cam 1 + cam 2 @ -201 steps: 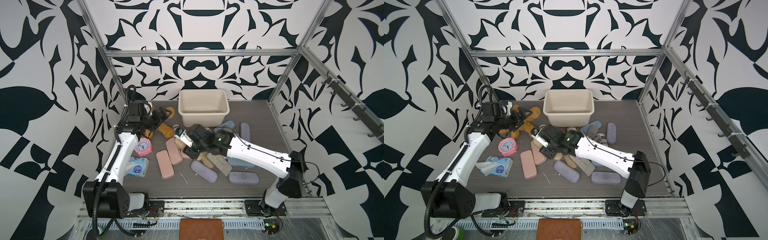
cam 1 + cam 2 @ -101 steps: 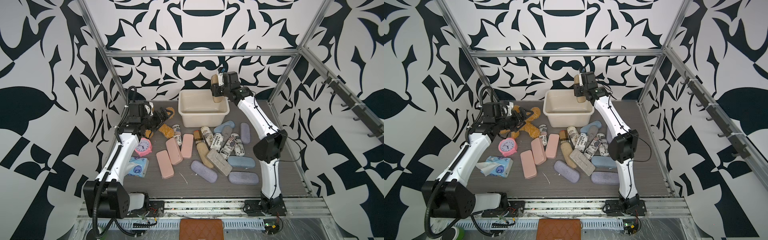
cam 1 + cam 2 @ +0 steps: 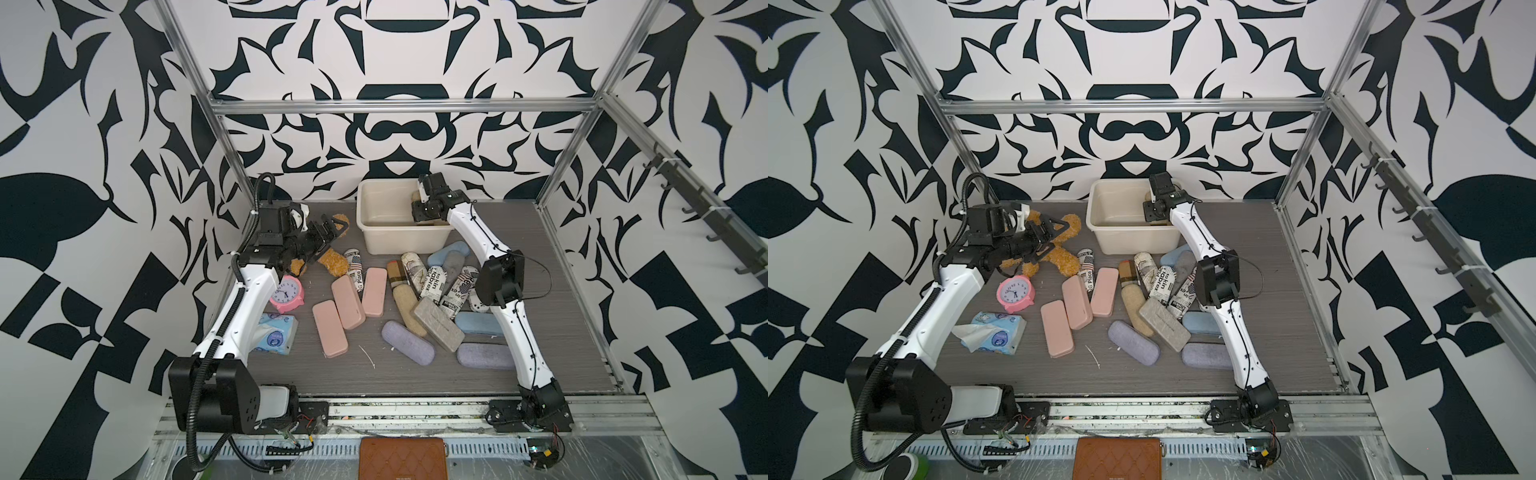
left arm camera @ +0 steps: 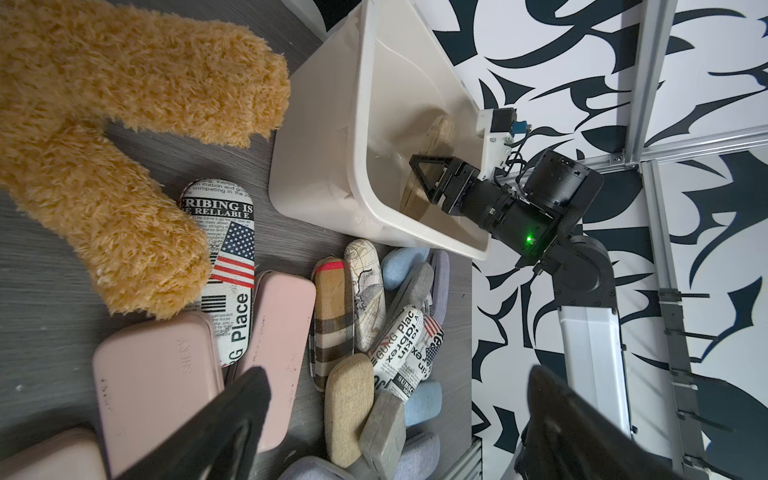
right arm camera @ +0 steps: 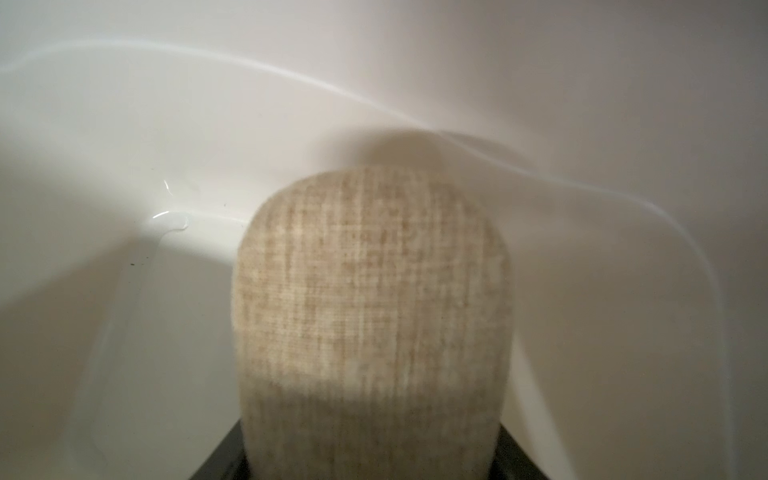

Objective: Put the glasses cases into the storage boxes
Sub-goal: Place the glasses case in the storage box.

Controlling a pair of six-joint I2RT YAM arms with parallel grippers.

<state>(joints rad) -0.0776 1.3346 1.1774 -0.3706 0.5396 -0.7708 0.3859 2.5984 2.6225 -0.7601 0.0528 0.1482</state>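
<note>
Right wrist: jaws around tan case (image 5: 374,311)

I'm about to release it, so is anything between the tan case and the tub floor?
Nothing visible. The right end effector holds the tan case inside the tub, and the floor showing around it is bare.

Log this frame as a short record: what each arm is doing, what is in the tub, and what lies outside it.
Right arm: right fingers closed on a tan case, down inside the tub
Left arm: left fingers open, empty, above the plush bear
Tub contents: only the held tan case shows
Cases on the table: many, among them three pink cases
Other things: clock, tissue packet, wallet in front of the table
</note>
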